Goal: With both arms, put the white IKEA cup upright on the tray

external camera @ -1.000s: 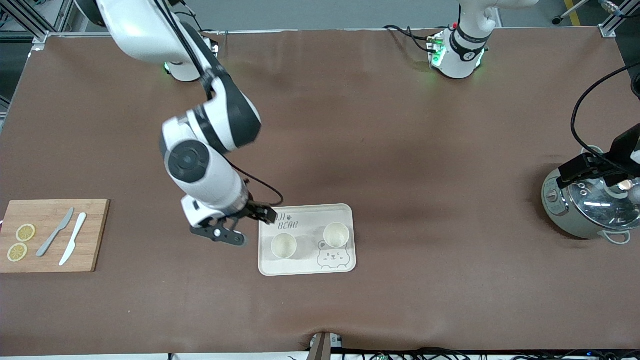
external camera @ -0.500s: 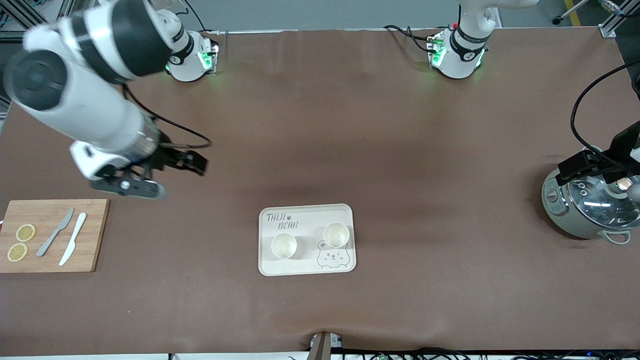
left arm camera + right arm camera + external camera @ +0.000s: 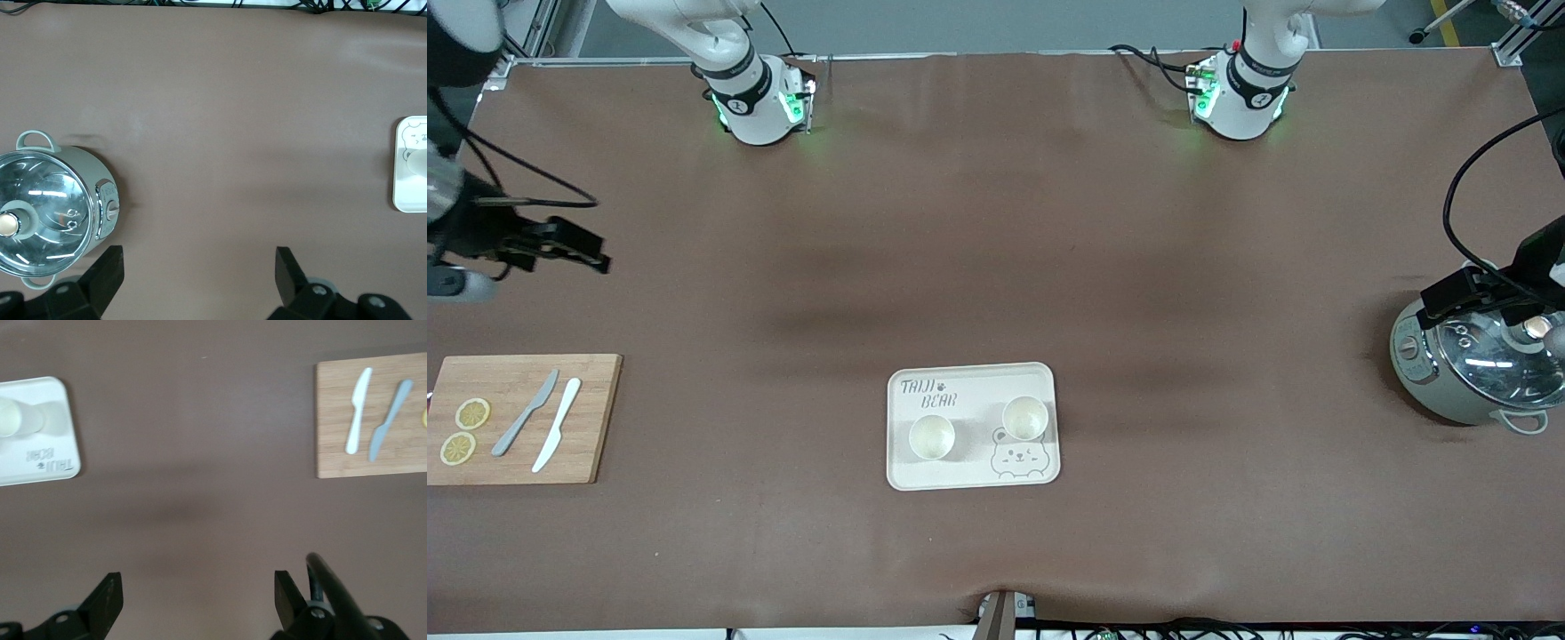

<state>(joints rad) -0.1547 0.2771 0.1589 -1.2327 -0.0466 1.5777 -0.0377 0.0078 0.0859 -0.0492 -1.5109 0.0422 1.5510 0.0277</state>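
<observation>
The cream tray (image 3: pixel 972 471) with "TAIJI BEAR" lettering lies on the brown table toward the front camera. Two white cups stand upright on it, one (image 3: pixel 931 436) toward the right arm's end and one (image 3: pixel 1024 417) toward the left arm's end. My right gripper (image 3: pixel 525 253) is open and empty, in the air over the table's right-arm end, well away from the tray. Its wrist view shows its open gripper (image 3: pixel 197 593), the tray (image 3: pixel 40 463) and a cup (image 3: pixel 17 419). My left gripper (image 3: pixel 1489 307) waits open and empty over a pale green electric pot (image 3: pixel 1449 391); it also shows in its wrist view (image 3: pixel 198 273), with the tray's edge (image 3: pixel 400 193).
A bamboo cutting board (image 3: pixel 587 418) at the right arm's end carries a grey knife (image 3: pixel 525 412), a white knife (image 3: pixel 557 424) and two lemon slices (image 3: pixel 471 413). The lidded pot (image 3: pixel 47 210) stands at the left arm's end. A black cable (image 3: pixel 1458 204) hangs by it.
My right arm has pulled away from the tray's edge and swung up and out to its own end of the table. The cups, the tray and my left arm have not moved.
</observation>
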